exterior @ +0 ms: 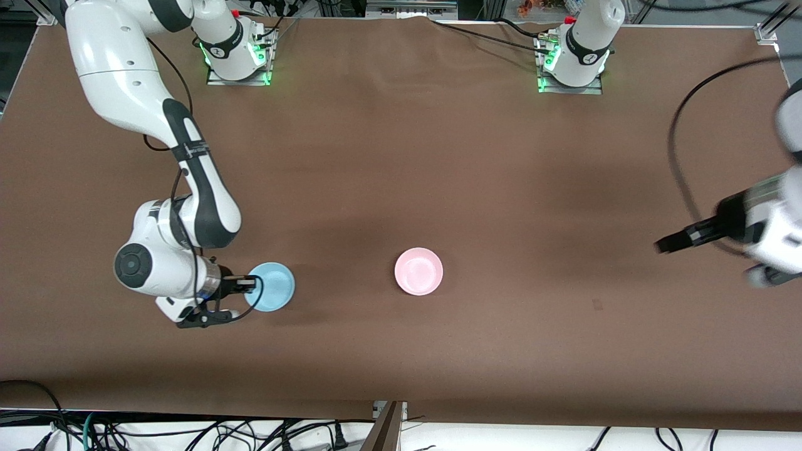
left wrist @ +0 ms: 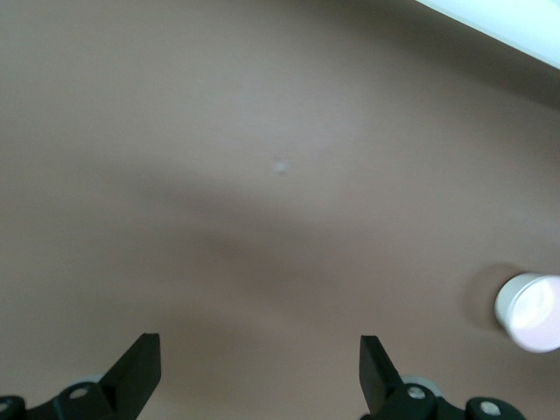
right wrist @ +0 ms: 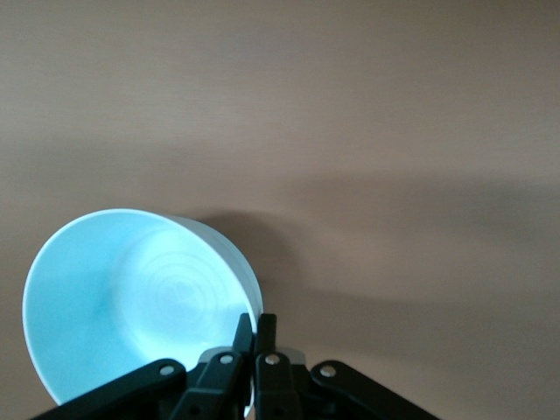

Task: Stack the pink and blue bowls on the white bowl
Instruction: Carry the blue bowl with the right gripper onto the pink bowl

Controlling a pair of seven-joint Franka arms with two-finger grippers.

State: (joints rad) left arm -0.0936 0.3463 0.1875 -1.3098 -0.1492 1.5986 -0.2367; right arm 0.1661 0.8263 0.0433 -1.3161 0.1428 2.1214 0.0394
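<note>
Gripping blue bowl [exterior: 269, 287] rim with right gripper [exterior: 250, 285] fingers pinched. Hovering left gripper [exterior: 664, 244], fingers wide, over table [exterior: 438, 156]. Leaving pink bowl [exterior: 418, 270] unstacked; no white bowl showing.

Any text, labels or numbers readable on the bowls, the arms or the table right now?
None can be read.
Blue bowl, gripped at its rim by the right hand: plain, no markings.
Pink bowl: plain, no markings.
Round marks on the arm bases: too small to read.
Left hand, open over the table: no label visible.
</note>
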